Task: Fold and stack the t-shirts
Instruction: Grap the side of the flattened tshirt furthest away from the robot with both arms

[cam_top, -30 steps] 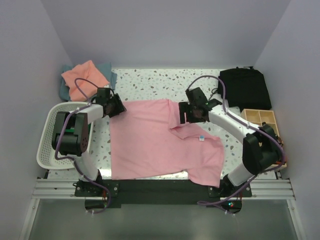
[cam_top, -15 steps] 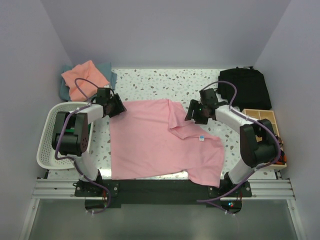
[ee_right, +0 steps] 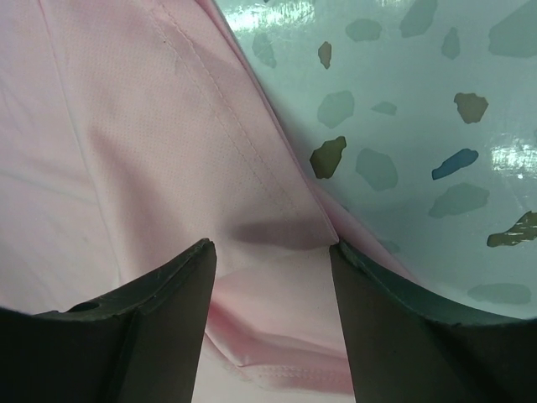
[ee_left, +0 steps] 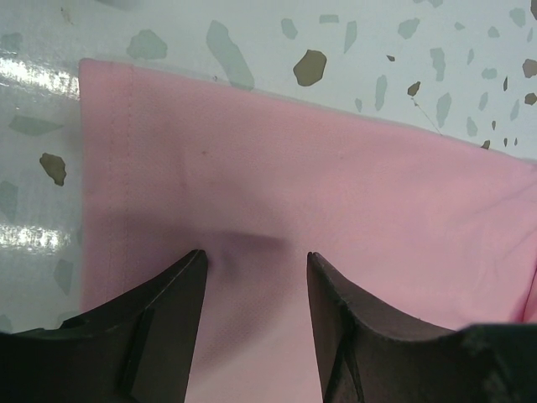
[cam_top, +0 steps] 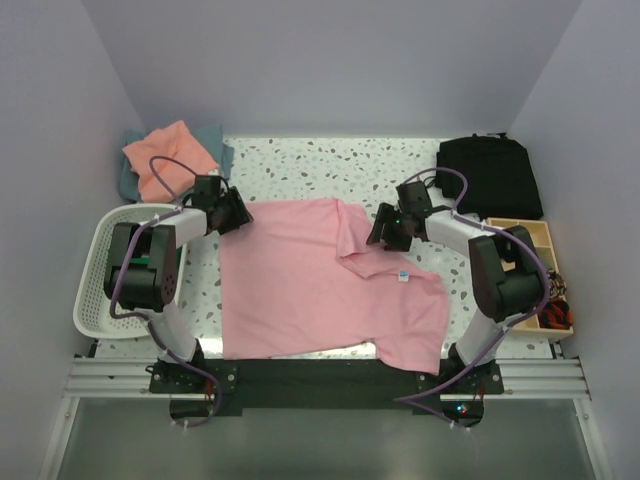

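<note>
The light pink t-shirt (cam_top: 320,285) lies spread on the speckled table, its far right part folded over and a small neck label (cam_top: 402,278) showing. My left gripper (cam_top: 232,212) is open, its fingers resting on the shirt's far left corner; the left wrist view shows pink cloth (ee_left: 336,185) flat between the fingers (ee_left: 159,319). My right gripper (cam_top: 385,230) is open at the shirt's far right edge, straddling a stitched hem fold (ee_right: 277,277). The salmon-orange shirt (cam_top: 165,155) lies bunched on the grey-blue one (cam_top: 222,150) at the far left corner. The green shirt is in the white basket, partly hidden under the left arm.
A white mesh basket (cam_top: 95,270) stands left of the left arm. A black bag (cam_top: 490,175) sits at the far right, with a wooden compartment tray (cam_top: 525,235) in front of it. Walls close in on three sides.
My right gripper has shifted a little to the right along the shirt's far edge and its forearm has drawn inward. The left arm and the shirt have not moved.
</note>
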You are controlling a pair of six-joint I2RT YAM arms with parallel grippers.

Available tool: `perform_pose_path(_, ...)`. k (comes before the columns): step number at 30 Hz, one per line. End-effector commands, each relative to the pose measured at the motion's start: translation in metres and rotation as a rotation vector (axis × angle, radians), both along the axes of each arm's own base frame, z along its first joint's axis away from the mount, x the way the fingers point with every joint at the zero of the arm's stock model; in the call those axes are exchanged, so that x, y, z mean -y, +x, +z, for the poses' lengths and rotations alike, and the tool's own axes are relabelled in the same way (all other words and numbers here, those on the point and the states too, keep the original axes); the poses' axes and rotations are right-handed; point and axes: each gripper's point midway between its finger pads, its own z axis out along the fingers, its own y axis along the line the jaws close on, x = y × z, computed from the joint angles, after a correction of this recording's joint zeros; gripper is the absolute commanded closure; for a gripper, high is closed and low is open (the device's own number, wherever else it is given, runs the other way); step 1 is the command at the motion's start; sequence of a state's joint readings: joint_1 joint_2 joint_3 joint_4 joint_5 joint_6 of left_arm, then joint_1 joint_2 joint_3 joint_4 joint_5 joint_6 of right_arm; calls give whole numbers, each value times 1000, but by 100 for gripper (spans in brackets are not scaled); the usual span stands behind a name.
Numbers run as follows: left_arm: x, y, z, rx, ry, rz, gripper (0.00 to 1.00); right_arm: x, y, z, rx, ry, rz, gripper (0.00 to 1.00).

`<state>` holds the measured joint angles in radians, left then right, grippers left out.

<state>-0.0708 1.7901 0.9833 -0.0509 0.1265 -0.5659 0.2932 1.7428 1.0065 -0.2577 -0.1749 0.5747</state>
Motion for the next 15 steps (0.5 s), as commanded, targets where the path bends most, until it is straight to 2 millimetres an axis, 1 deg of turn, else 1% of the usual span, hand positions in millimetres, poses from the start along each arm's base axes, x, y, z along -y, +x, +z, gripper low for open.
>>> perform_pose_path(1,3,1,-7,-5,-9,0,44,-1,22,8,59,0,4,39)
perform_pose_path(5,3,0,-8,-9,-8,0,44,-2,26,5,64,-1,6,45)
perform_pose_path(8,4,-1,-11,-15,-9,-2,44,0,28,5,68,-9,4,47)
perform_pose_path(11,3,-1,-11,-17,-7,1,44,1,29,6,67,-18,6,51)
perform_pose_path(14,2,-1,-11,-17,-5,2,44,3,30,10,80,-25,8,62)
perform_pose_path(15,2,-1,-12,-18,-4,1,44,4,31,12,86,-29,3,68)
